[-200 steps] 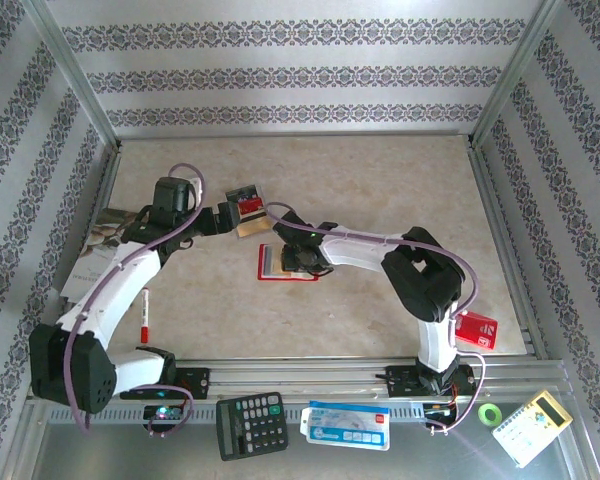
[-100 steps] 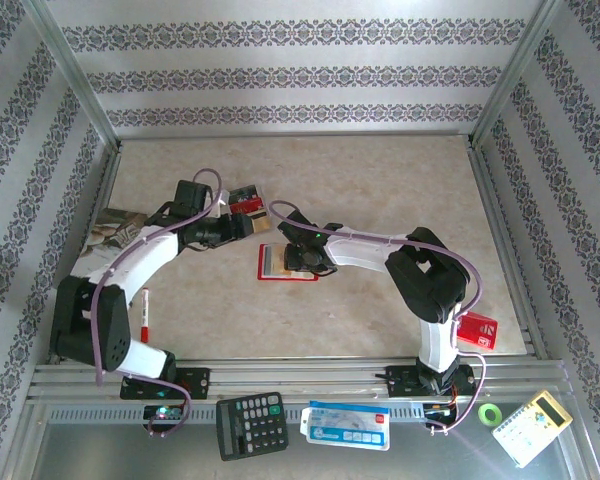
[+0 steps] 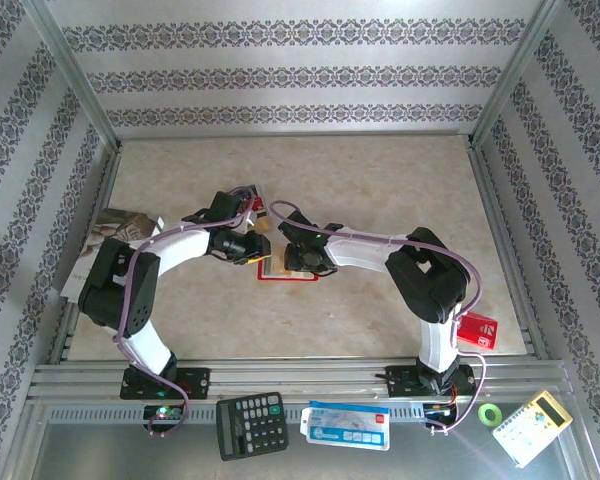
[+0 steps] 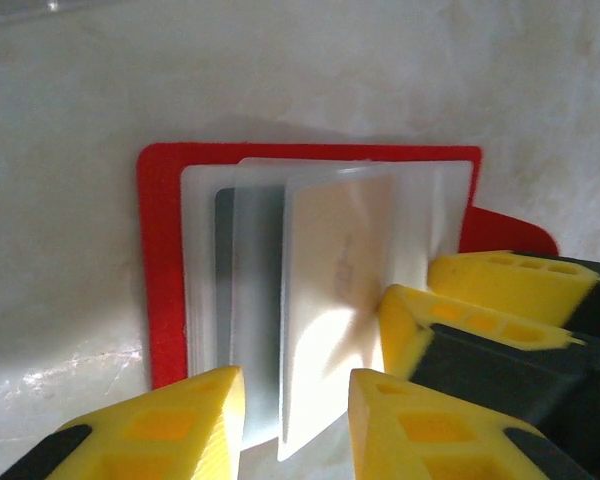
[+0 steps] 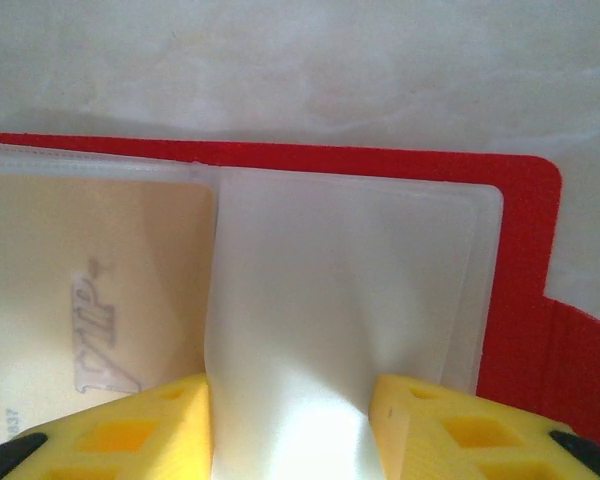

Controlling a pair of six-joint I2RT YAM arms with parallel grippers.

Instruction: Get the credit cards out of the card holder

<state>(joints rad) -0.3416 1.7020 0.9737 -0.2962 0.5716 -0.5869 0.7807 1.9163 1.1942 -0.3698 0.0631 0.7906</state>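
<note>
the card holder (image 4: 162,300) lies open on the bench (image 3: 380,180). two credit cards (image 4: 300,300), a tan card (image 4: 330,270) and a grey card (image 4: 255,290), lie inside its clear sleeves (image 5: 340,270). they look light, stiff and slick and the sleeve looks soft, so the short edge is the place to pinch. the left gripper (image 4: 295,385) jaws stand narrow around that edge; whether they bite i cannot tell. the right gripper (image 5: 290,395) jaws stand apart, low over the clear pocket. a second ago the left jaws were wide, well off the holder's far-left corner.
</note>
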